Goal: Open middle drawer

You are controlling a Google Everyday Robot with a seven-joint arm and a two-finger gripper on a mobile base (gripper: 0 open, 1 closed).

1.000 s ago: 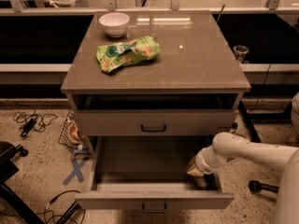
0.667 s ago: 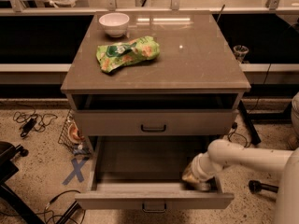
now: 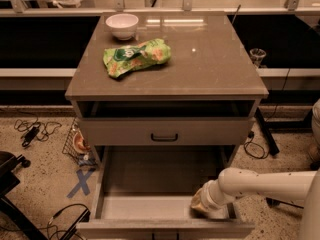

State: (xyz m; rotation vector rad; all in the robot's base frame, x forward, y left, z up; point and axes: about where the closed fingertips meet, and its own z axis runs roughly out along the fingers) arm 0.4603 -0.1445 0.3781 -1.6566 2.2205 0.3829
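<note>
Cabinet (image 3: 165,86): boxy, grey-brown, matte sides. Top is smooth and semi-glossy, w/ light reflections near the upper edge.

On top, upper left: white bowl (image 3: 122,25), round, glazed. Just below it a green bag (image 3: 136,58), crinkled foil/plastic, lying flat.

Middle drawer (image 3: 120,132): centre of frame, wide shallow flat front, same grey-brown. Long axis runs L–R across the frame; the front faces the bottom edge of the frame, toward the camera. Sits flush w/ the cabinet body, i.e. shut. Small black bar handle (image 3: 164,137) at front centre, horizontal. Dark open slot directly above it.

Bottom drawer (image 3: 165,229): pulled well out toward the lower edge, rectangular tray, plain flat floor.

Gripper (image 3: 201,204): lower right, inside the bottom drawer at its right front corner, close to the right wall. Well apart from the middle drawer's handle. Gripper state: cannot tell. Arm (image 3: 270,183): white, smooth, tubular, enters from the right edge.

Floor: speckled stone look. Blue tape X (image 3: 80,182) lower left; black cables (image 3: 32,131) at left.
</note>
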